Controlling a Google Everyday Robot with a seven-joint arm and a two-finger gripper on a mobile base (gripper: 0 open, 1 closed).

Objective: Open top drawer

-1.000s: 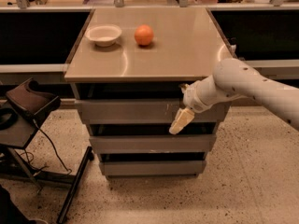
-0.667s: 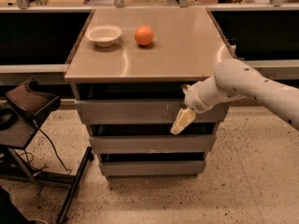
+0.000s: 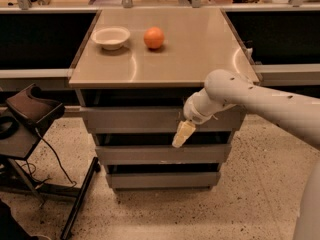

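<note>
The top drawer (image 3: 130,120) is the widest grey front, just under the tan tabletop (image 3: 165,59). Its flat front sits roughly in line with the cabinet, with a dark gap above it. My gripper (image 3: 182,134) is a cream wedge pointing down and to the left. It hangs in front of the drawer front right of centre, its tip below the drawer's lower edge. The white arm (image 3: 250,101) reaches in from the right and hides part of the drawer's right side.
Two narrower grey drawer fronts (image 3: 160,154) (image 3: 162,180) sit below. A white bowl (image 3: 111,37) and an orange (image 3: 154,37) stand on the tabletop's far half. A dark stand with a brown pad (image 3: 32,109) and cables is on the floor at the left.
The gripper has shifted slightly left and down along the top drawer front. The drawer itself has not visibly moved.
</note>
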